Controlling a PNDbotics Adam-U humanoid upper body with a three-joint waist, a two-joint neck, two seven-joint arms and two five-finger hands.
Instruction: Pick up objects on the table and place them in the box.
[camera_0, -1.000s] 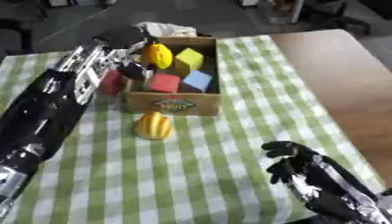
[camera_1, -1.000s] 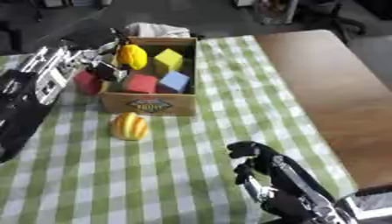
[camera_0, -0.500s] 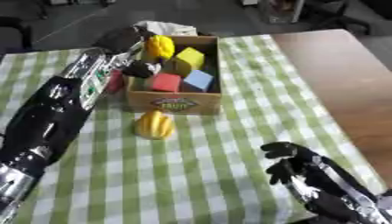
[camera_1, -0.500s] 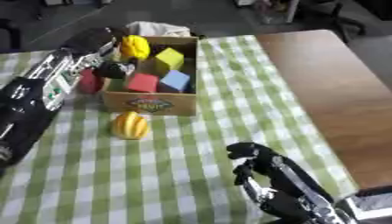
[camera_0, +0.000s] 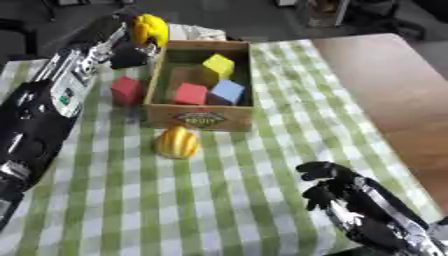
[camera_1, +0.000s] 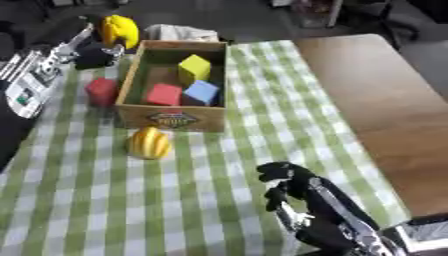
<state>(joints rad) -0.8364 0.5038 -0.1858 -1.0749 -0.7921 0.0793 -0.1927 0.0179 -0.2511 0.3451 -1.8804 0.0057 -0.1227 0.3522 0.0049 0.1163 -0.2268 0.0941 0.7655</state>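
Up by the bench's far left corner, the left hand (camera_0: 131, 42) seems to be clasping a yellow fruit (camera_0: 150, 29) just outside the box (camera_0: 199, 117). It looks light, lumpy, rigid; best gripped around its middle. The right hand (camera_0: 337, 187) idles, fingers relaxed.

checked table (camera_0: 262, 200) — box (camera_0: 201, 117), fruit (camera_0: 178, 142)

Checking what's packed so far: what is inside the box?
Inside the box lie a yellow block, a red block and a blue block. The near wall hides the floor right behind it, so anything low there cannot be seen.
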